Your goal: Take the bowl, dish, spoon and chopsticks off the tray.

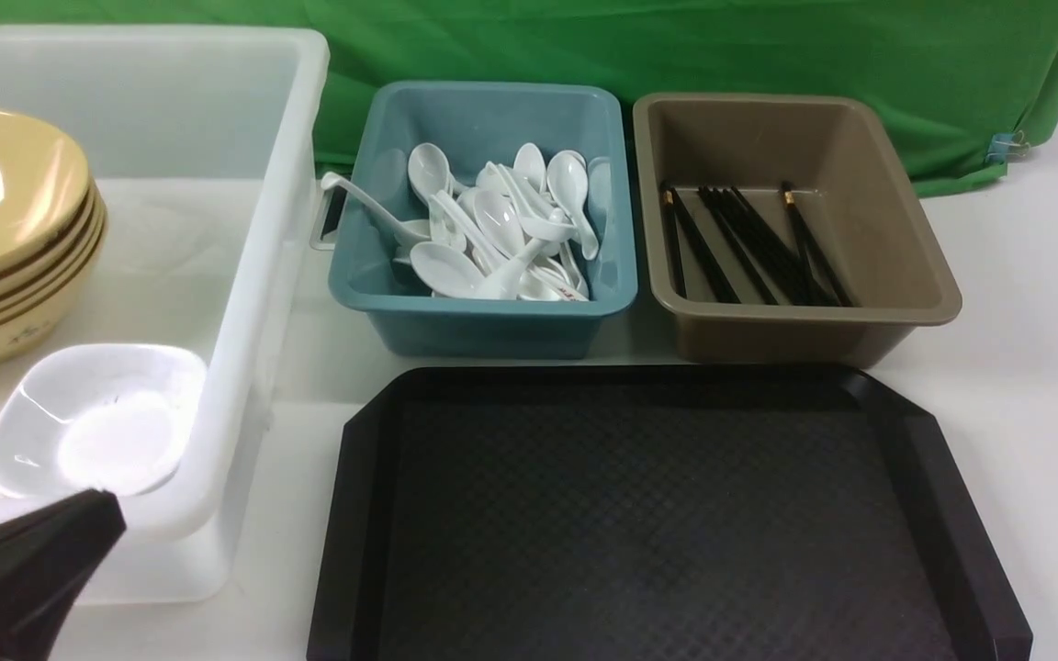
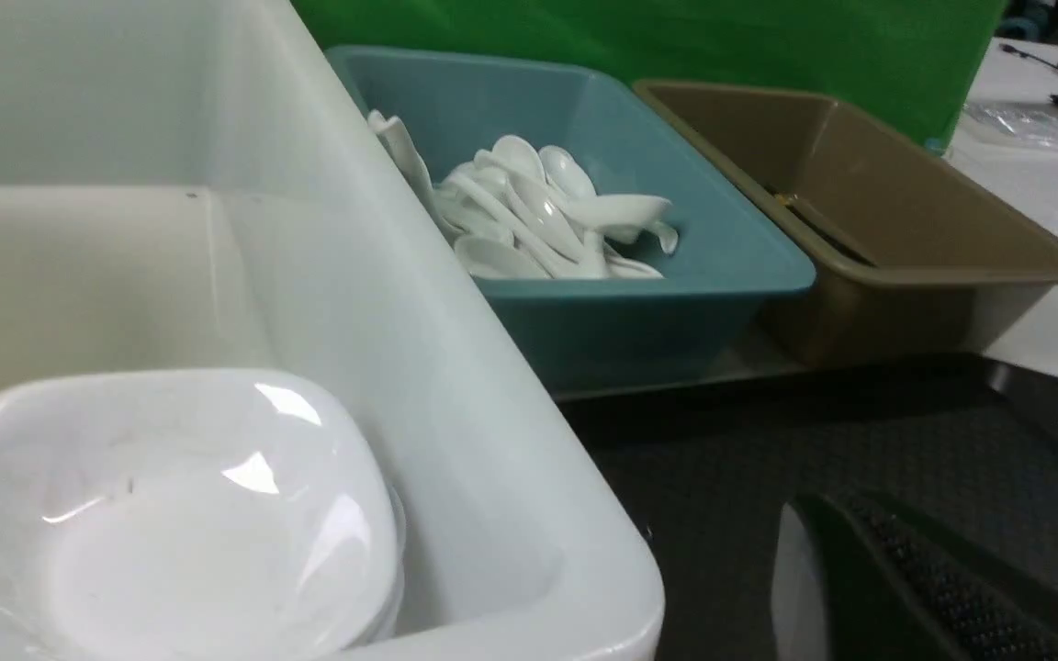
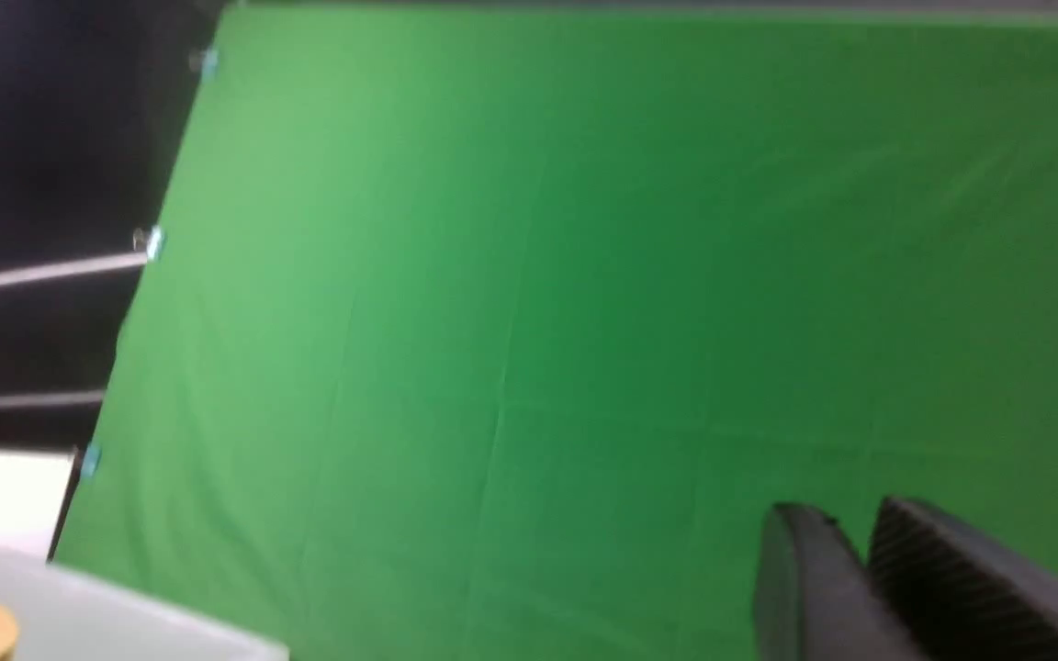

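The black tray (image 1: 658,514) lies in front of me with nothing on it. Mustard-yellow bowls (image 1: 5,229) are stacked in the white tub (image 1: 253,275), and a white dish (image 1: 97,418) sits in front of them. White spoons (image 1: 492,229) fill the blue bin (image 1: 483,317). Black chopsticks (image 1: 749,243) lie in the brown bin (image 1: 804,321). My left gripper (image 1: 97,514) is shut and holds nothing, just outside the tub's near rim by the dish (image 2: 171,514). My right gripper (image 3: 850,519) is raised and faces the green cloth, its fingertips slightly apart and holding nothing.
A green backdrop (image 1: 676,46) hangs behind the bins. The white tub takes up the left side, with the blue and brown bins side by side beyond the tray. White tabletop (image 1: 1034,303) shows to the right of the brown bin.
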Controlling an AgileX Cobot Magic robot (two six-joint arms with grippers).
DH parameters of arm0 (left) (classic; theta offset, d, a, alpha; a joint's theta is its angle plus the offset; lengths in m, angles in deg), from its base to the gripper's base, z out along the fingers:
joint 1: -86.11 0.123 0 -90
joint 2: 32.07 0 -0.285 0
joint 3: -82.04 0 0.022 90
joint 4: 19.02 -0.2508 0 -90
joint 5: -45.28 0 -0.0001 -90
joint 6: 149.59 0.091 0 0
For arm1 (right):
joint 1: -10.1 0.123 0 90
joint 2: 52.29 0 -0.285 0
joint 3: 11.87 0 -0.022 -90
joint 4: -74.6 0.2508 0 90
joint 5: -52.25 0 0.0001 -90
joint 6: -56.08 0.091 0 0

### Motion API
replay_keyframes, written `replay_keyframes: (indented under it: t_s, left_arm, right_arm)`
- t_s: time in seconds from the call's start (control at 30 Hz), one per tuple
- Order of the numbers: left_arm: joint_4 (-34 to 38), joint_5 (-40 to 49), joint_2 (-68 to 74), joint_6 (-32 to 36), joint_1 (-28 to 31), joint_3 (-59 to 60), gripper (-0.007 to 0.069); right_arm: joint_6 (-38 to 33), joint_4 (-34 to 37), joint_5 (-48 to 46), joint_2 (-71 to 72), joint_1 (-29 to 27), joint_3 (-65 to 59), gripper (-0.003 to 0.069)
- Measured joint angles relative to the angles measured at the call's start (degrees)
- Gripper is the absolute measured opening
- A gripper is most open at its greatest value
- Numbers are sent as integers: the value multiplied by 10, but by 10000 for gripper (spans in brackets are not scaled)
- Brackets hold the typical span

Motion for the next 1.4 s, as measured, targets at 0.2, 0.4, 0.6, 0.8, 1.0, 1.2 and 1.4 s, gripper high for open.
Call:
replay_keyframes:
  t_s: [0.2, 0.4, 0.6, 0.8, 1.0, 1.2, 1.4]
  left_arm:
    - [-1, -22, 0, 0, 0, 0, -3]
    - [-5, -24, 0, 0, 0, 0, -3]
    - [-76, -36, 0, 6, 0, 0, -3]
    - [-170, -35, -34, -34, 25, 10, 0]
    - [-211, -35, -134, -78, 138, 94, 1]
    - [-224, 38, -175, -86, 165, 134, 1]
    - [-229, 52, -175, -87, 160, 137, 1]
  right_arm:
    - [0, 0, -2, 0, 0, 0, 223]
    - [0, 0, -2, 0, 0, 0, 237]
    - [0, 0, -2, 0, 0, 0, 237]
    - [0, 0, -2, 0, 0, 0, 238]
    - [0, 0, -2, 0, 0, 0, 238]
    - [0, 0, -3, 0, 0, 0, 238]
    - [0, 0, -5, 0, 0, 0, 238]
